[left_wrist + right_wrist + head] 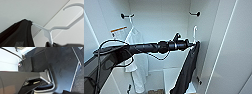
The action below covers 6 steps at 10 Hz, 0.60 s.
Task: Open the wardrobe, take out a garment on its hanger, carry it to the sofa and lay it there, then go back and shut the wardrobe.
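Open tall white wardrobe (159, 20): free space lies in the middle, between the white shirt (135, 60) hanging at left and the black T-shirt garment (187, 67) on its thin white hanger (194, 33) at right. The outstretched black left arm (154, 47) crosses this gap; black pegs (126, 16) project above.

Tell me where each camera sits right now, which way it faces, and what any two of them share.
Head: high on the robot, facing forward and down into the open wardrobe; the left arm reaches to the hanger, the garment draped below, a white shirt hanging further left.
Left wrist: close beside the hanger, facing its hook and the garment against white panels.
Right wrist: facing dark robot bodywork and dark floor.
Shared: head and left wrist both show hanger and garment.
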Tool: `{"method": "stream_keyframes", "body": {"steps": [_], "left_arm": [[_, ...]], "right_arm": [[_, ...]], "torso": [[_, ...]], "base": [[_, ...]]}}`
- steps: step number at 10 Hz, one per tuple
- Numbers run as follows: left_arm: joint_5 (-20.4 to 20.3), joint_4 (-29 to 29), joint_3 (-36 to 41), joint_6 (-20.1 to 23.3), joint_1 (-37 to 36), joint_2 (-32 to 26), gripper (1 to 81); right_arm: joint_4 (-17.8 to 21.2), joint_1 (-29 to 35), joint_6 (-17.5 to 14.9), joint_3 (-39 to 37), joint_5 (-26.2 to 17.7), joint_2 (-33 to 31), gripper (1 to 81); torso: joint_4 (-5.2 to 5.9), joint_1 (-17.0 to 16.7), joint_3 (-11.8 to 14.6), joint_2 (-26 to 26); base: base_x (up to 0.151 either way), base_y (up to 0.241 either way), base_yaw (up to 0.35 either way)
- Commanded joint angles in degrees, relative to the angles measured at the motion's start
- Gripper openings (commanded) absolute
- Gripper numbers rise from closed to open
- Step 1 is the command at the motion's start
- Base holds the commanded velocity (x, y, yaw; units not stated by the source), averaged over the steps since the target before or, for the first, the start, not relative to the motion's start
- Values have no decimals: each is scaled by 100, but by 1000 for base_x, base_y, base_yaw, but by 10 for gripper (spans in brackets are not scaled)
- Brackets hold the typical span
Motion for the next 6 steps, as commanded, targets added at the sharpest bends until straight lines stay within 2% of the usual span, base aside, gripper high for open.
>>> {"method": "stream_keyframes", "body": {"steps": [1, 6], "left_arm": [[-180, 100, 68, 28, -1046, -45, 10], [-180, 100, 208, 28, -993, -150, 10]], "right_arm": [[-51, 183, -21, 52, -261, 69, 811], [-51, 166, -30, 52, -261, 78, 811]], "torso": [[0, 0, 0, 0], [0, -2, 0, 0]], "base": [[-132, 0, 0], [-132, 0, 0]]}}
